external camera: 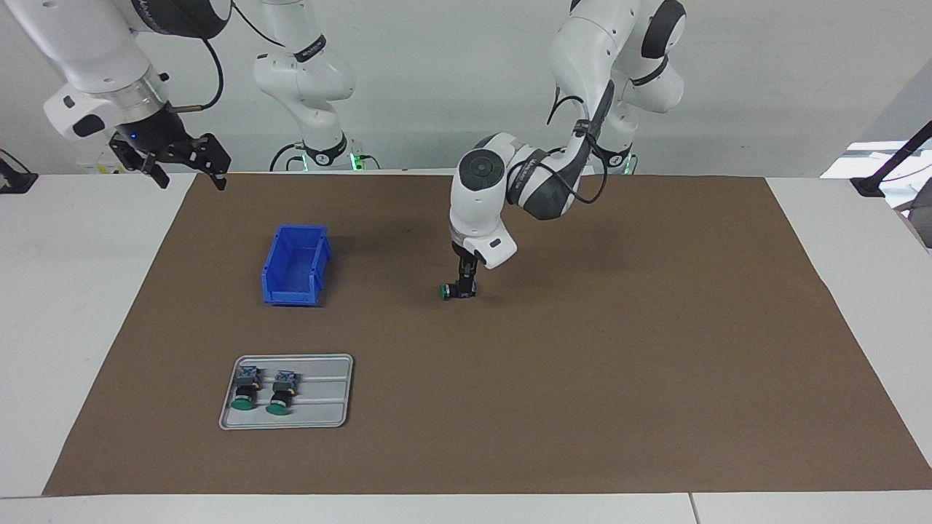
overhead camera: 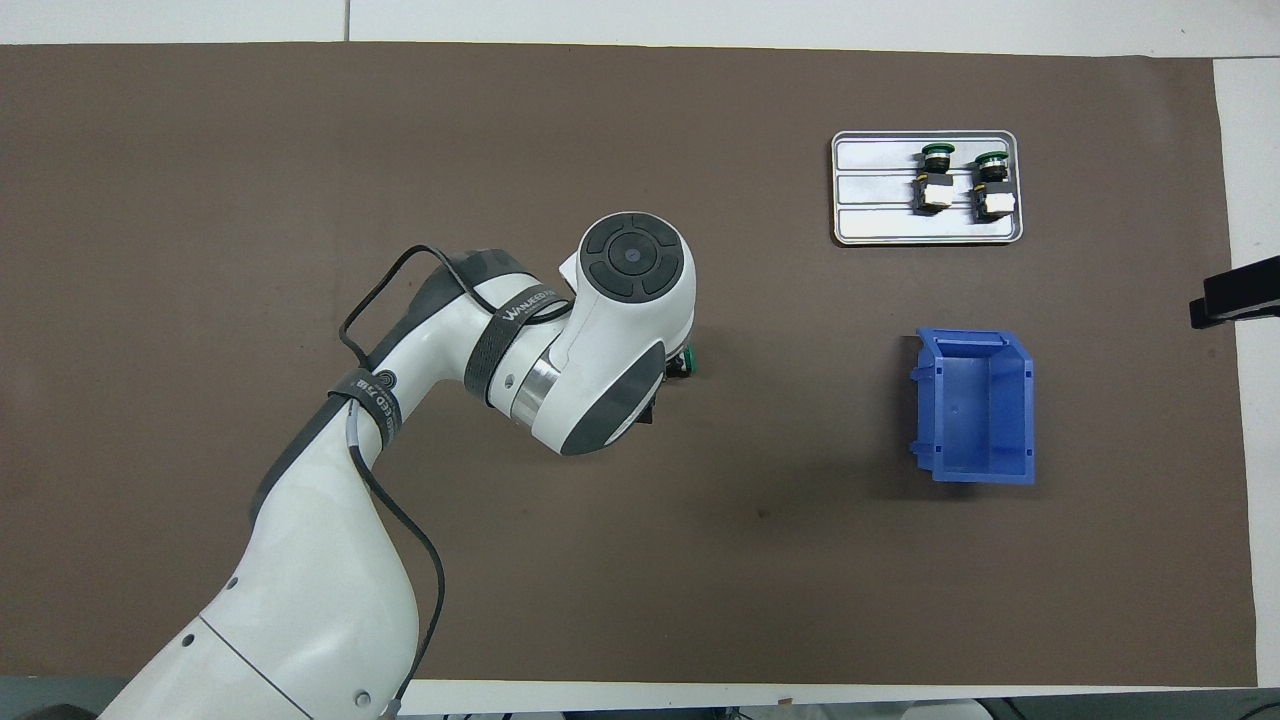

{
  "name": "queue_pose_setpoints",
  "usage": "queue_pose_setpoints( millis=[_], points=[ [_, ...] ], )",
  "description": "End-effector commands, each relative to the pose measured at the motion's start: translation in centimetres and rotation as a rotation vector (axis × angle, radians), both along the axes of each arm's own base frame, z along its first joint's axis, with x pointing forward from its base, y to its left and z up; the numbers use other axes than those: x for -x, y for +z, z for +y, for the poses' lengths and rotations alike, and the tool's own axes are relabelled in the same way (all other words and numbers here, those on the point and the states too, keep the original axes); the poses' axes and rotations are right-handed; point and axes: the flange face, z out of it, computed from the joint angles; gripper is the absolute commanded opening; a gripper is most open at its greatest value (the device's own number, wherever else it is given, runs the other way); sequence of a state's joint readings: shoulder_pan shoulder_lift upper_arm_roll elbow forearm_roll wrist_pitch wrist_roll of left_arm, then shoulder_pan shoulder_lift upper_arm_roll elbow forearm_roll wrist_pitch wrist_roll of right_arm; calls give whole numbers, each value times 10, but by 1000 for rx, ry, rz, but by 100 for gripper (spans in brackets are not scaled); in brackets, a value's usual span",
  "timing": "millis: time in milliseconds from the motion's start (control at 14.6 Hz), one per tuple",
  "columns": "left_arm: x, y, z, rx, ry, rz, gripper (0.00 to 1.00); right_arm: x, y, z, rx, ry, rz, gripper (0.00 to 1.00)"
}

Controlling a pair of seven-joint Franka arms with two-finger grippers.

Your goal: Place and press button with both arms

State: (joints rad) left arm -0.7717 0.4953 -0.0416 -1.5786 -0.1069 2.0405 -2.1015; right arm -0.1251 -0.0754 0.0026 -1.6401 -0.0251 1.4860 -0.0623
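The button (external camera: 457,290) lies on its side mid-mat, green cap toward the right arm's end of the table, well apart from the blue bin (external camera: 295,266) and the tray (external camera: 320,418) holding two more switches. To grasp it well, I judge the fingers should straddle the square block body, not the cap or collar, and settle low before closing. The left gripper (external camera: 466,285) is coming down above the block, jaws wide, nothing gripped yet. The right gripper (external camera: 186,169) waits open and empty above the table edge.
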Motion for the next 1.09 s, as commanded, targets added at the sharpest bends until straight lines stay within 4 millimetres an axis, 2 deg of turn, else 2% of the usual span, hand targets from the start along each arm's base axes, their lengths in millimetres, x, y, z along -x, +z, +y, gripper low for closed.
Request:
queue_pose_setpoints(
  millis=[0,205,479,1026],
  points=[
    [-5,-8,-10,3,36,-27,99,5,-3,0,-5,15,13,99],
    [8,-31,-22,-24,27,-6,99,6,-2,-1,-5,14,16,99],
    [6,-33,-25,-9,68,-22,99,6,-2,4,-5,21,19,99],
    [4,-45,-26,5,93,-40,90,8,-2,3,-7,17,21,99]
  ],
)
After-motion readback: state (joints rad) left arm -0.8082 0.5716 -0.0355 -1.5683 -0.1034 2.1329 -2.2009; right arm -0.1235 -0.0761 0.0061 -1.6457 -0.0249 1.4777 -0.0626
